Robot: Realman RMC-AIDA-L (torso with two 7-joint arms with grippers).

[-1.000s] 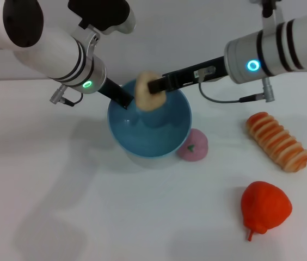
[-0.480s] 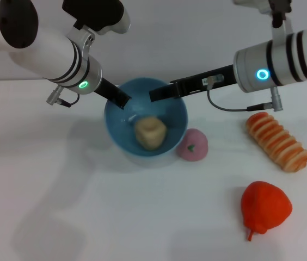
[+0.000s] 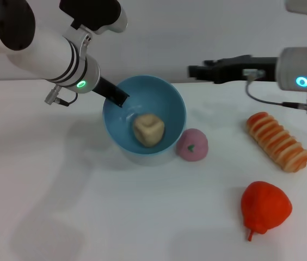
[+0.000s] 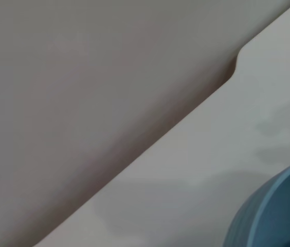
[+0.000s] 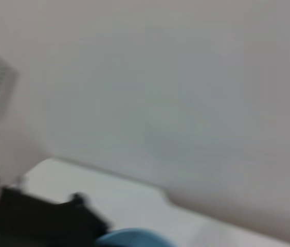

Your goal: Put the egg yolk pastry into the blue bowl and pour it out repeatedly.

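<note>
The blue bowl [image 3: 167,103] sits left of the table's middle, tipped so its inside faces me. My left gripper [image 3: 118,98] is shut on its far-left rim. The egg yolk pastry [image 3: 148,129], a pale beige lump, lies inside on the bowl's bottom. My right gripper [image 3: 192,71] hangs open and empty in the air, above and to the right of the bowl, well clear of the rim. A slice of the bowl [image 4: 273,211] shows in the left wrist view. In the right wrist view the bowl's edge [image 5: 129,239] and my left gripper show.
A pink bun with a green mark [image 3: 192,145] rests against the bowl's right side. A long orange-striped bread [image 3: 277,141] lies at the right, and a red strawberry-shaped toy [image 3: 265,206] in front of it. The white table [image 3: 61,206] is bare at the left front.
The right gripper let the pastry drop into the bowl, then pulled back to the right. The left gripper kept hold of the bowl, which shifted slightly left.
</note>
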